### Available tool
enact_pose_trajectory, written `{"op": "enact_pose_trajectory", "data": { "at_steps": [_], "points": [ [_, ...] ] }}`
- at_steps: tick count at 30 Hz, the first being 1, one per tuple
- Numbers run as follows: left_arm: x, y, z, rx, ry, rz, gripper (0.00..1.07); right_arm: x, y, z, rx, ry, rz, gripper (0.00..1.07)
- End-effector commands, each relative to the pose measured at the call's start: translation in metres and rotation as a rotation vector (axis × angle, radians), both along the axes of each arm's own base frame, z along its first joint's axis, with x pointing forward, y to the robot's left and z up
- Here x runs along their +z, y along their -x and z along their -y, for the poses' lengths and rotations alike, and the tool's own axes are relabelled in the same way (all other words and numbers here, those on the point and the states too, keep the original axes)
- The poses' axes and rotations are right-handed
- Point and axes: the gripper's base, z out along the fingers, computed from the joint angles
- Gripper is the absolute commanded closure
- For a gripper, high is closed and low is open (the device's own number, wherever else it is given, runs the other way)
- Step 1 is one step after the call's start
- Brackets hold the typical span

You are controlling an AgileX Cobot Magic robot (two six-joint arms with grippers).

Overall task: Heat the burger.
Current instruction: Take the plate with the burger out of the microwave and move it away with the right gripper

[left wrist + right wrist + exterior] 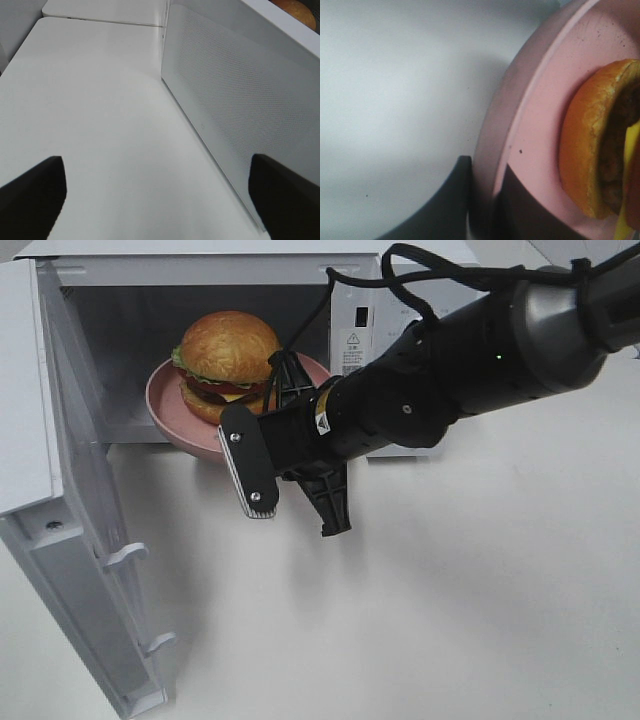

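Observation:
The burger [228,362], with a domed golden-brown bun, sits on a pink plate [165,405] at the mouth of the open microwave [200,260]. The plate's front rim juts out past the cavity floor. My right gripper [284,375] reaches across from the right and is shut on the plate's right rim. In the right wrist view its two dark fingers [455,200] pinch the plate [540,100] close to the burger [590,140]. My left gripper [155,170] stands open over bare table beside the microwave door [240,100]. A sliver of the burger [297,10] shows beyond the door.
The microwave door [90,540] hangs wide open toward the front left. The control panel [355,335] is right of the cavity. My bulky right arm [480,360] and its cables cross the upper right. White table [450,620] spreads in front.

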Motion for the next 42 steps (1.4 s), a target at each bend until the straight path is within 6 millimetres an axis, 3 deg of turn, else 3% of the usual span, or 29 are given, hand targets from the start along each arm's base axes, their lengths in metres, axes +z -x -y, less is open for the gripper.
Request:
{"op": "enact_pose_trajectory", "data": {
  "at_steps": [1,22,42],
  "points": [
    [-0.001,0.002,0.0,0.005,0.01,0.013,0.16,0.019,0.006,0.008,0.004,-0.083,0.062,1.07],
    [-0.001,0.002,0.0,0.005,0.01,0.013,0.16,0.028,0.053,0.046,0.055,-0.082,0.087,1.07],
    [-0.001,0.002,0.0,0.005,0.01,0.013,0.16,0.037,0.11,0.098,0.038,-0.047,0.063,1.07]
  ]
}}
